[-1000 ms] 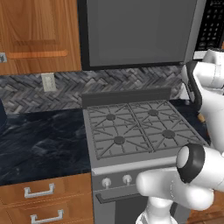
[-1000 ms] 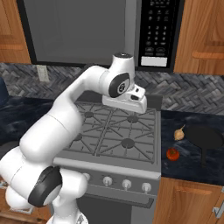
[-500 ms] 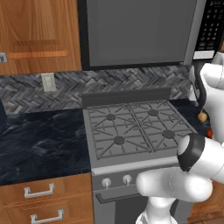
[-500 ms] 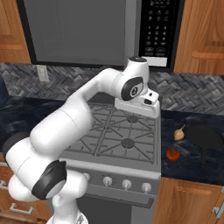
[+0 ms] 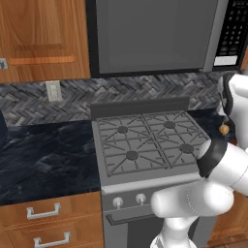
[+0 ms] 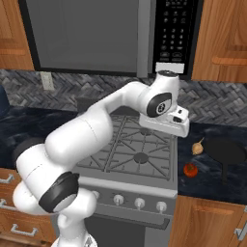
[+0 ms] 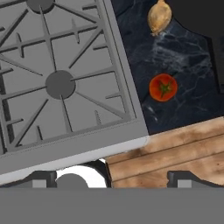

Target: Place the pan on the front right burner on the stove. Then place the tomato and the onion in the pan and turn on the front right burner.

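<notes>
A white robot arm reaches over a grey steel stove (image 6: 140, 144) in a rendered kitchen, its hand held above the stove's right edge. The pincer (image 7: 109, 177) shows as two dark fingertips far apart at the bottom of the hand view, so it stands wide, with nothing between the tips.

The black pan (image 6: 226, 150) sits on the dark marble desk (image 6: 207, 181) to the right of the stove, its handle pointing toward the desk's front edge. The tan onion (image 6: 197, 147) lies just beside the pan's left rim; the red tomato (image 6: 190, 169) lies nearer the front, between stove and pan handle. The front right burner (image 6: 141, 157) is bare, so the pan is not yet moved.

Risks, as a judgement: the onion sits so close to the pan that a reach for the rim could knock it rolling. Gripping the thin handle far from the bowl could let the pan tilt or swing. The tomato also lies near the path back to the burner.

The hand view cuts off most of the pan at its upper right corner. In the left base view the arm hides the pan and tomato
</notes>
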Robot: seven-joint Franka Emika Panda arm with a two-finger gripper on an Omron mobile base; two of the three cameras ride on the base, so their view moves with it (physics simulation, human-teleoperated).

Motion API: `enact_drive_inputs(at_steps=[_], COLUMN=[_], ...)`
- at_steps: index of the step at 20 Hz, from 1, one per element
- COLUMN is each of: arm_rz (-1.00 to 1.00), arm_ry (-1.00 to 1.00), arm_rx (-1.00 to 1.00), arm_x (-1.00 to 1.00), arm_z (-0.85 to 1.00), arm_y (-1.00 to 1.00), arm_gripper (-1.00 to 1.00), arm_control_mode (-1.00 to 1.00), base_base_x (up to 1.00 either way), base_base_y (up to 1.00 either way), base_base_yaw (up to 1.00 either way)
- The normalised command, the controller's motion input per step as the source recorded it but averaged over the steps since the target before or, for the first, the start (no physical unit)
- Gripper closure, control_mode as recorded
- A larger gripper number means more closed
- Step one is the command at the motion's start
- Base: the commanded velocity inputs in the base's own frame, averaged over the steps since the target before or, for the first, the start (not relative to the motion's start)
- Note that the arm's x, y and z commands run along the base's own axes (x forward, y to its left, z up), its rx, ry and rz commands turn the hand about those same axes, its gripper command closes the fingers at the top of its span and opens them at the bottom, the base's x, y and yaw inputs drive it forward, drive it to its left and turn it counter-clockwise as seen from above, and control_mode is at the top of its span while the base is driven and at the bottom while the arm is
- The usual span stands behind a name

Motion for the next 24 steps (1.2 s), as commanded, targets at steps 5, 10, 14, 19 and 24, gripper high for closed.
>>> enact_drive_inputs(at_steps=[5, 10, 14, 19, 24], arm_rz=[0.0, 0.0, 0.0, 0.0, 0.0], arm_ry=[0.04, 0.05, 0.03, 0.02, 0.01], arm_rx=[0.02, 0.04, 0.05, 0.05, 0.04], arm_x=[0.0, 0.0, 0.0, 0.0, 0.0], arm_z=[-0.17, -0.12, -0.1, -0.08, -0.08], arm_y=[-0.46, -0.55, -0.53, -0.52, -0.5], arm_gripper=[-1.0, -1.0, -1.0, -1.0, -1.0], arm_control_mode=[-1.0, -1.0, -1.0, -1.0, -1.0], base_base_x=[0.0, 0.0, 0.0, 0.0, 0.0], base_base_y=[0.0, 0.0, 0.0, 0.0, 0.0], base_base_yaw=[0.0, 0.0, 0.0, 0.0, 0.0])
